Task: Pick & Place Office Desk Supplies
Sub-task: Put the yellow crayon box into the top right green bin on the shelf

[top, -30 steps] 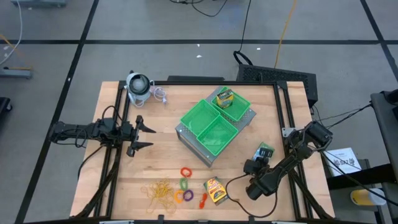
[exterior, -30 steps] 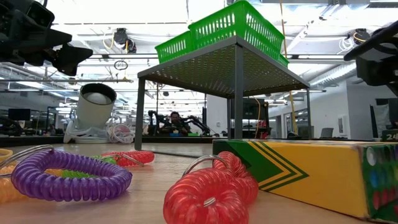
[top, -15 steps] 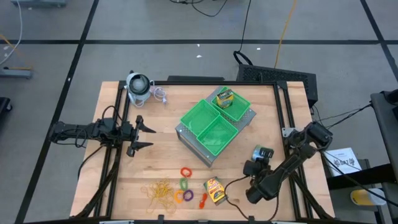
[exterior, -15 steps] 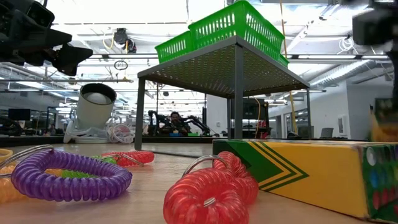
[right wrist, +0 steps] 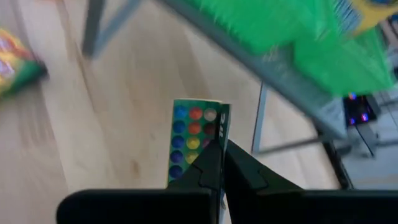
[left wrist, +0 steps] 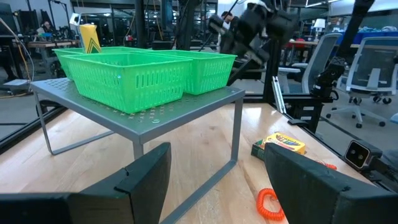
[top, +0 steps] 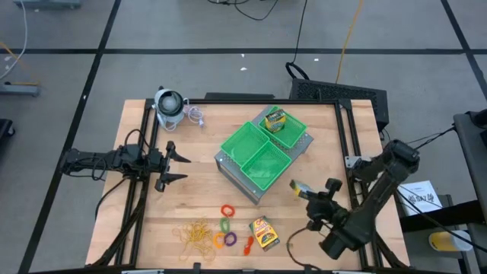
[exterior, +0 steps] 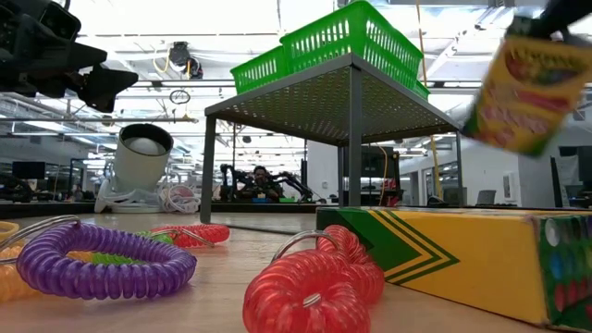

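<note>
Right gripper (top: 303,190) is up off the table (top: 198,171), jaws clenched on a green-teal card box (right wrist: 198,144) pinched edge-on between them, just beside the green trays (top: 262,144). A yellow-orange box (top: 264,233) lies on the table below those jaws. Left gripper (top: 176,166) hangs apart, jaws released.
</note>
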Available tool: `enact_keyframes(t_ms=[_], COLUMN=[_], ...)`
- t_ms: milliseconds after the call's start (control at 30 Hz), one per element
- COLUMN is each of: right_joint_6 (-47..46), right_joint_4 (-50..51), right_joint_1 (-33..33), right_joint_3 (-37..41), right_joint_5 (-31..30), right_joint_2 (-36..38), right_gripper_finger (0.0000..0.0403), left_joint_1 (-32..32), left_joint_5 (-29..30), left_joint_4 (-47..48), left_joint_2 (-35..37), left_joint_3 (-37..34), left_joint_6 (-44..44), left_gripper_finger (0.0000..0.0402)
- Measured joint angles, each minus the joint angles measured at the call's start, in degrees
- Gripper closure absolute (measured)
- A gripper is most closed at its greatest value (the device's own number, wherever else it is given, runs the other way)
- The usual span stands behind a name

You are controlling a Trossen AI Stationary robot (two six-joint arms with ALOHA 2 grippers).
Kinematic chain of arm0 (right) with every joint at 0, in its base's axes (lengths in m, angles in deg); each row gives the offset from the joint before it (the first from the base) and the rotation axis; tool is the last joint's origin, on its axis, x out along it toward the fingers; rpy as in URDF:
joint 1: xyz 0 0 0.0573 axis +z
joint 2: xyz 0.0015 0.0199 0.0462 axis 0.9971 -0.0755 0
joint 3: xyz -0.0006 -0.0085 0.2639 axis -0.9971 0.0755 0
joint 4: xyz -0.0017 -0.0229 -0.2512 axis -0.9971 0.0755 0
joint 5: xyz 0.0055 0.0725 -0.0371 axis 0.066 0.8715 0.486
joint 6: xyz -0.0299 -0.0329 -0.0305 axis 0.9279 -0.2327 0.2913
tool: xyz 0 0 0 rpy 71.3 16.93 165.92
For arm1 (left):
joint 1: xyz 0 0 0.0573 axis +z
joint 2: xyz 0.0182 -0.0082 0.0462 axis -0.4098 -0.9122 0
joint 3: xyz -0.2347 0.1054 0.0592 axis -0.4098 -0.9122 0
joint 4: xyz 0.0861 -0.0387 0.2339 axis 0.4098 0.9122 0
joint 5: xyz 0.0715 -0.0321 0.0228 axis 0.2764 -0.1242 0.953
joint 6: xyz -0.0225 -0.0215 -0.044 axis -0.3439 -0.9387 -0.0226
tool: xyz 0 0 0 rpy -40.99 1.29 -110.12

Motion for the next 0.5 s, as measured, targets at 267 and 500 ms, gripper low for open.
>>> enact_keyframes(t_ms=[267,500], right_joint_6=[2.7,11.2], right_joint_4=[-0.1,-0.3], right_joint_1=[2.6,2.1], right_joint_3=[0.0,0.0], right_joint_5=[-12.7,-26.7], right_joint_2=[7.5,13.0], right_gripper_finger=[0.0403,0.0403], left_joint_1=[0.0,0.0], left_joint_5=[0.0,0.0], left_joint_4=[0.0,0.0], left_joint_2=[0.0,0.0], left_joint_3=[0.0,0.0], left_joint_6=[0.0,0.0], left_gripper_finger=[0.0137,0.0137])
